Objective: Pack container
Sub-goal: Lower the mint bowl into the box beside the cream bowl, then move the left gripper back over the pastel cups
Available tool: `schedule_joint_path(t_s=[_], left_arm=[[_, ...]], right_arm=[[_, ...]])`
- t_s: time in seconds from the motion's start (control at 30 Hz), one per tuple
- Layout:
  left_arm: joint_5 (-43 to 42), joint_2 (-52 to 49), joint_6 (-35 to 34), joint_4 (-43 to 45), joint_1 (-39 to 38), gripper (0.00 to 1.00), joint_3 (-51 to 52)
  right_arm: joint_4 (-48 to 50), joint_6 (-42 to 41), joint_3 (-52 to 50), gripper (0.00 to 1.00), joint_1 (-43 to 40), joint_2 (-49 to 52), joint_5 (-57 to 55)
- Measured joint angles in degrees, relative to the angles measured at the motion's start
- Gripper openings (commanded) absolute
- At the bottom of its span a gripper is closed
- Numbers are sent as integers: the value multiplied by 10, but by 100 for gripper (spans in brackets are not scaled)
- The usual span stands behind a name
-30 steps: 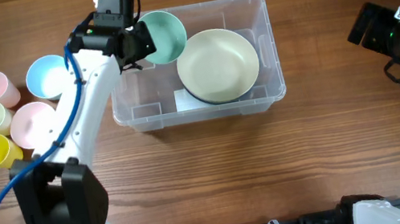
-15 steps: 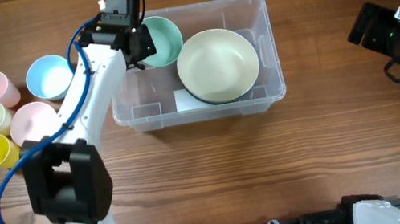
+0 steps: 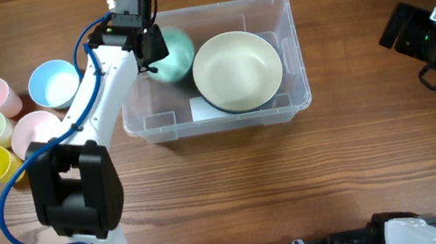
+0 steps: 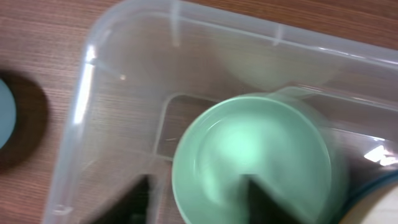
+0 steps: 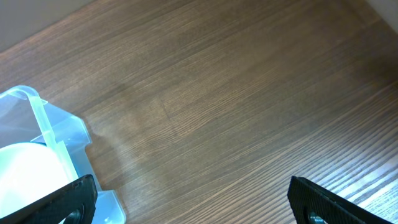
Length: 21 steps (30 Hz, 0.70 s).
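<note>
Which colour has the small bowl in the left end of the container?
The bowl is mint green; the left wrist view shows it best.

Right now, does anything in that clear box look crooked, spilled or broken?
Only the green bowl, in the container's corner beside the cream bowl: it is blurred in the wrist view, so whether it sits level is unclear. Nothing looks spilled or broken.
</note>
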<state>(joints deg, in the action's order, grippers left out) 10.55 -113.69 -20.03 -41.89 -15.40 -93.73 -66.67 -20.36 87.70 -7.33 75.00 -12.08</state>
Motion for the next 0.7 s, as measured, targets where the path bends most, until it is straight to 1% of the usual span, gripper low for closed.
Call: schedule_joint_path(t_s=[0.4,0.6,0.7], left_arm=[[4,10,0,-16,10,64,0],[19,100,-2,-37,17,63,0],[32,162,-20,-61,24,63,-2]], right_arm=[[0,0,0,100,0,0,0],[0,0,0,100,0,0,0],[0,0,0,100,0,0,0]])
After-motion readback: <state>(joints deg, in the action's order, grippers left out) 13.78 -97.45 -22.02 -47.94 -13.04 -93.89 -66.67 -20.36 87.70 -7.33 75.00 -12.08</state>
